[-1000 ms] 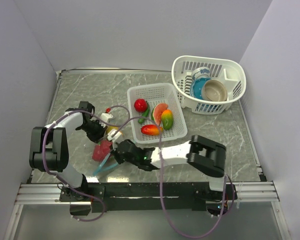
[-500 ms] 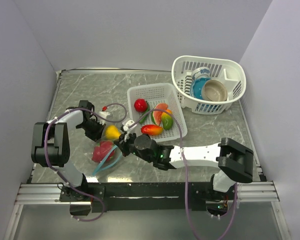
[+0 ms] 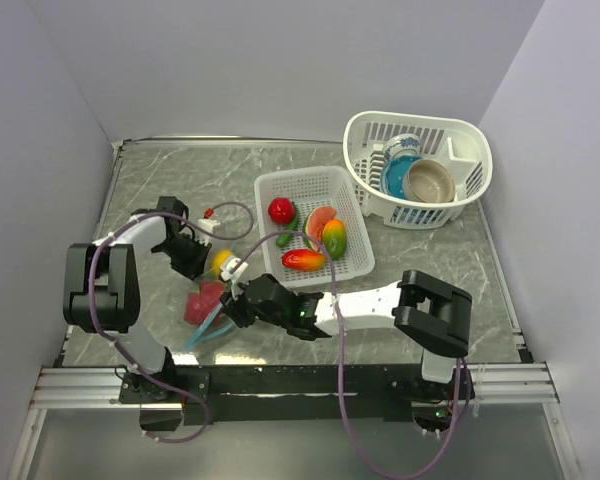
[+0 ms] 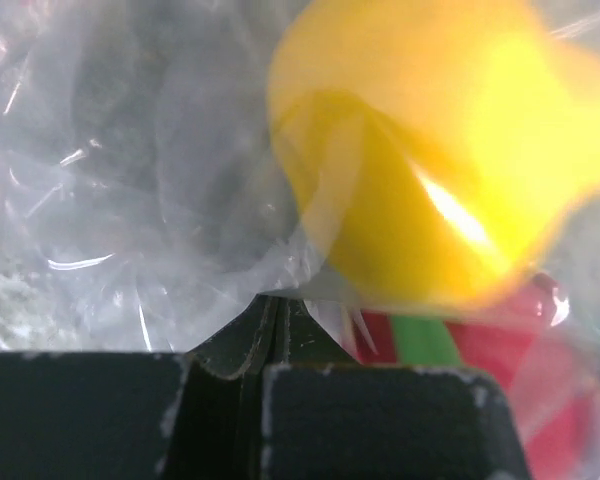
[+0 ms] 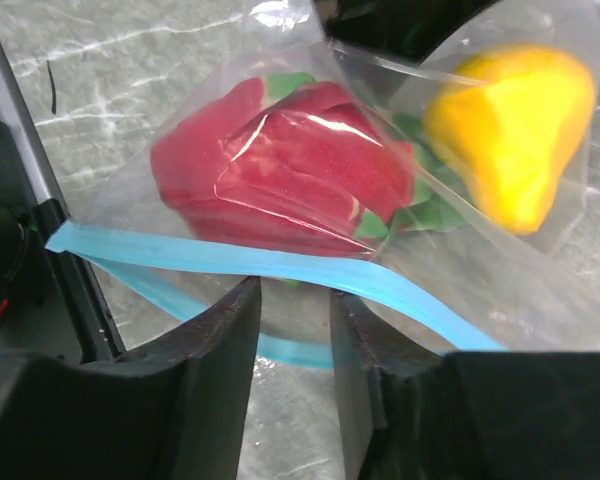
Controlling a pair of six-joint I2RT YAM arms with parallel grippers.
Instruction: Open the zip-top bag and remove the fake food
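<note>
The zip-top bag (image 3: pixel 206 310) lies on the table at the near left, its teal zip strip (image 5: pixel 220 258) towards the arms. Inside it are a red fake food (image 5: pixel 280 170) and a yellow one (image 5: pixel 515 135). My left gripper (image 3: pixel 200 257) is shut on the bag's clear film (image 4: pixel 150 200) at its far end, with the yellow food (image 4: pixel 430 150) just beyond the jaws (image 4: pixel 270 312). My right gripper (image 5: pixel 295 298) is open at the bag's mouth, its fingertips touching the upper zip strip; the lower strip shows between its fingers. In the top view this gripper (image 3: pixel 234 298) sits right of the bag.
A small white basket (image 3: pixel 352 195) with several fake foods stands right of the bag. A larger white basket (image 3: pixel 472 150) at the back right holds a blue bowl (image 3: pixel 400 172) and a tan bowl (image 3: pixel 428 181). A red-tipped cable (image 3: pixel 212 212) lies by the left arm.
The right arm stretched out to the right half a second ago and has folded back; its gripper stays at the bag's mouth. The left gripper and the bag have barely moved.
</note>
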